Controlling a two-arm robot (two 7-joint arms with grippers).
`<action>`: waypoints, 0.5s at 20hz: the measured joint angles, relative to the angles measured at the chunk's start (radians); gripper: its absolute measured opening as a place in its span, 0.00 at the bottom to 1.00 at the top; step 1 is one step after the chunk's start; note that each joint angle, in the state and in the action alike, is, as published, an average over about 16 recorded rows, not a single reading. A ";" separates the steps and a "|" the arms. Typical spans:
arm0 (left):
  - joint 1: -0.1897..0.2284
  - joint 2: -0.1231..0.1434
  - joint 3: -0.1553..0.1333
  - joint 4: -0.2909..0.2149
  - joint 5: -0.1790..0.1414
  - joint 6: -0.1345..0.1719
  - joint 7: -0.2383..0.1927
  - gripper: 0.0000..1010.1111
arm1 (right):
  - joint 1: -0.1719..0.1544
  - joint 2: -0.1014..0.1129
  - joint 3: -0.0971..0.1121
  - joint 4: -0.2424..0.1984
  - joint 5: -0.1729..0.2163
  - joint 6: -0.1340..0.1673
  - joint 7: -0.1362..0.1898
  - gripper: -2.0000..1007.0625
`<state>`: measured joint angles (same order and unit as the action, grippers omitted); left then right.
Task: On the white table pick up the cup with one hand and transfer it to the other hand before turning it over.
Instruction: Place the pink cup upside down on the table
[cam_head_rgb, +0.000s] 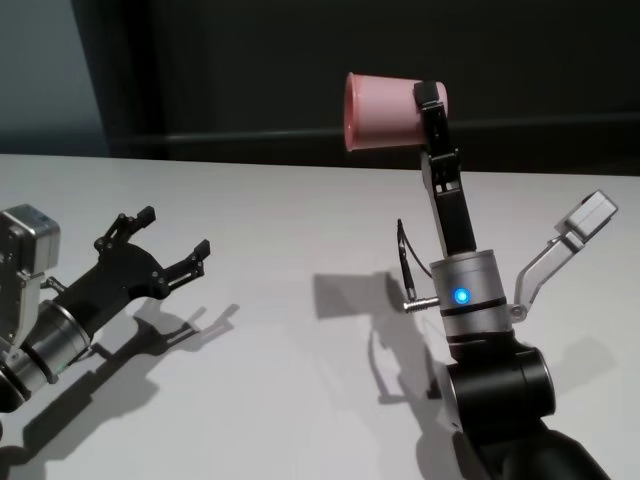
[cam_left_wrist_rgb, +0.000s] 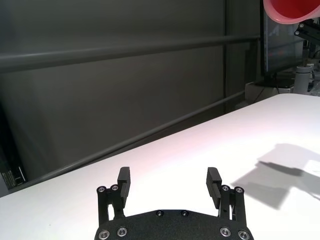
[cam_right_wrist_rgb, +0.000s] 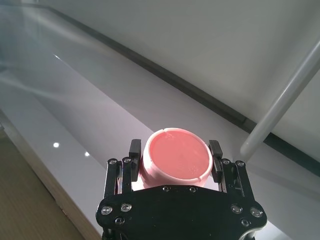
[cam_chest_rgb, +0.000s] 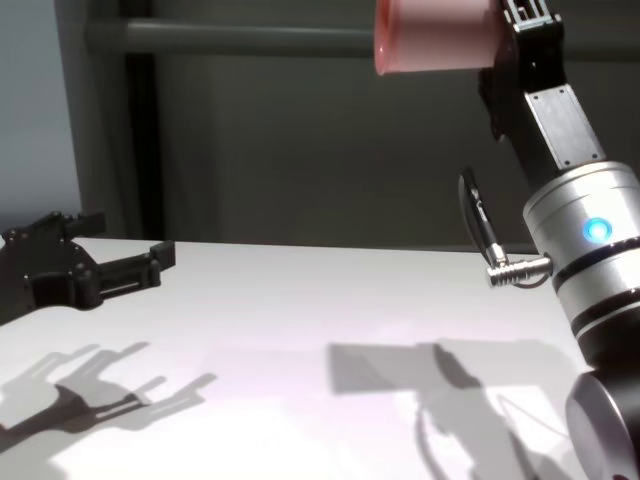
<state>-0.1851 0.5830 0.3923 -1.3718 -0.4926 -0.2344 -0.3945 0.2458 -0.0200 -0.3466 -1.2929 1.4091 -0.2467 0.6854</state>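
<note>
Aloft, the right gripper (cam_head_rgb: 428, 100) pinches the cup (cam_head_rgb: 385, 110) near its base, cup lying sideways, rim toward nine o'clock, high above the white table (cam_head_rgb: 300, 220). Left gripper (cam_head_rgb: 172, 240) spread, empty, low at eight o'clock.

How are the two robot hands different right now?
The right gripper is shut on the pink cup, but the left gripper is open and holds nothing. The right gripper is raised high above the white table; the left gripper hangs low, close over it. The right gripper points upward, with the cup lying sideways, while the left gripper points across the table. Both are black, with two fingers each.
</note>
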 joint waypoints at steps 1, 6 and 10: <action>0.003 -0.001 -0.002 0.000 0.001 0.000 -0.001 0.99 | 0.000 0.000 0.000 0.000 0.000 0.000 0.000 0.78; 0.013 -0.010 -0.010 0.001 0.003 -0.003 -0.010 0.99 | 0.000 0.000 0.000 0.000 0.000 0.000 0.000 0.78; 0.015 -0.017 -0.015 0.003 0.003 -0.006 -0.019 0.99 | 0.000 0.000 0.000 0.000 0.000 0.000 0.000 0.78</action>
<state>-0.1706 0.5663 0.3772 -1.3691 -0.4891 -0.2403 -0.4133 0.2458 -0.0200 -0.3466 -1.2929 1.4091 -0.2467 0.6854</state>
